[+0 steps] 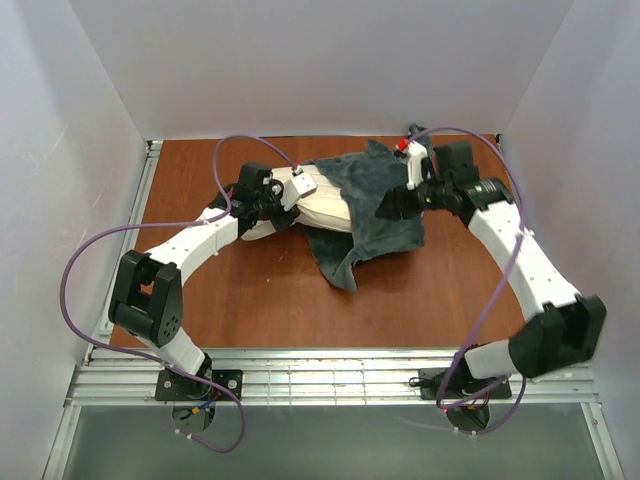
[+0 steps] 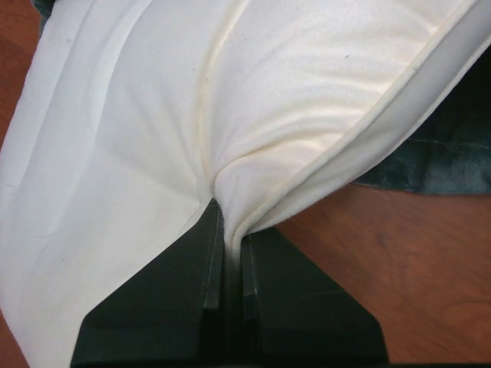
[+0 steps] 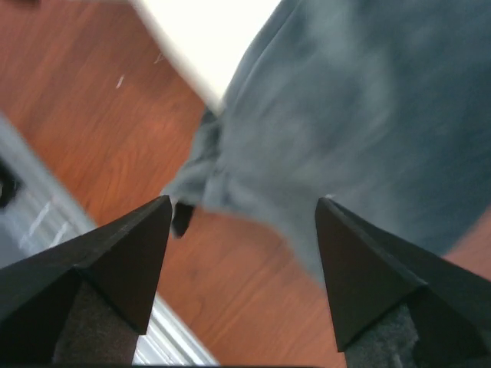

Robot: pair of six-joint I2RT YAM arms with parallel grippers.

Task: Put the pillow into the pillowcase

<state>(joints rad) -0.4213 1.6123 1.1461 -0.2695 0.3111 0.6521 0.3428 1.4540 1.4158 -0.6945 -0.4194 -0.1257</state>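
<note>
Lying on the brown surface, the pillow is partly covered by the dark grey-teal pillowcase. The left jaws are clamped on a fold of the pillow's cream fabric; the right jaws stand open over the pillowcase.

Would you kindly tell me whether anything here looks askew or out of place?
Nothing looks damaged. The pillowcase lies rumpled and crooked, only partly covering the pillow, one corner trailing toward the near edge; the left gripper pinches the pillow's cover into a tight fold.
</note>
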